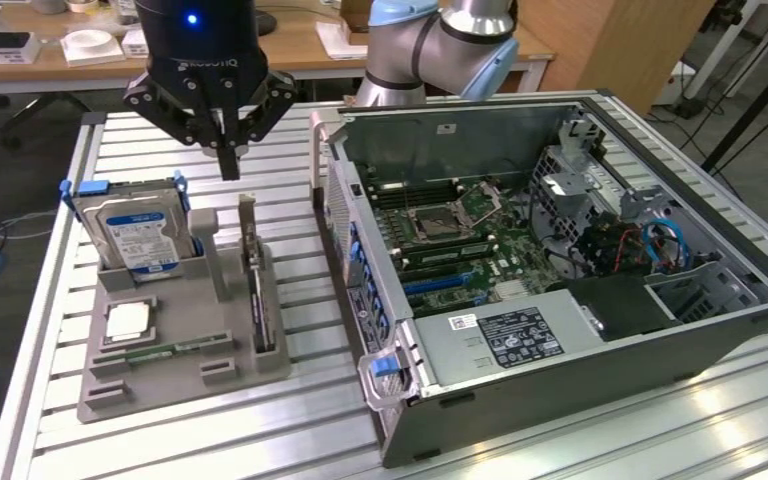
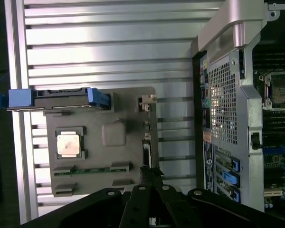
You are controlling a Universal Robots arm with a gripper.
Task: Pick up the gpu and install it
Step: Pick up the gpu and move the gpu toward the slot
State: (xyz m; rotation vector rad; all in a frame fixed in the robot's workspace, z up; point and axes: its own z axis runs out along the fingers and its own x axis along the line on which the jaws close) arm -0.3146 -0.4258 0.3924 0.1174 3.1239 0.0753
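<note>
A slatted metal table (image 1: pixel 291 420) is carrying a grey holder (image 1: pixel 171 375) and an open case (image 1: pixel 704 330), with a wooden desk (image 1: pixel 304 52) standing behind. The gripper (image 1: pixel 231 172), fingers pressed together and empty, is hovering above the gpu (image 1: pixel 261 300), which is upright in the holder. Its lettering possibly reads ROBOTIQ.

Surface (image 1: pixel 277 440) (image 2: pixel 109 47): slatted aluminium, carrying a grey holder and an open computer case side by side.
Holder (image 1: pixel 177 375) (image 2: pixel 97 156): moulded grey tray on the exterior view's left, cut with slots and recesses.
Hard drive (image 1: pixel 144 235) (image 2: pixel 61 99): silver, blue-and-white label, standing upright in a blue bracket at the holder's far end.
Processor (image 1: pixel 128 322) (image 2: pixel 69 143): square silver chip, flat in a recess near the drive.
Memory stick (image 1: pixel 171 350) (image 2: pixel 91 169): narrow green strip, on its long edge in a slot just beside the processor.
Computer case (image 1: pixel 704 330): dark tower lying on its side, panel off, on the exterior view's right.
Motherboard (image 1: pixel 458 245): green, exposed inside the case, with an open socket (image 1: pixel 434 222) near its middle.
Cables (image 1: pixel 658 240): blue, looped in the case's far corner.
Wooden surface (image 1: pixel 304 50): behind, holding white boxes.
</note>
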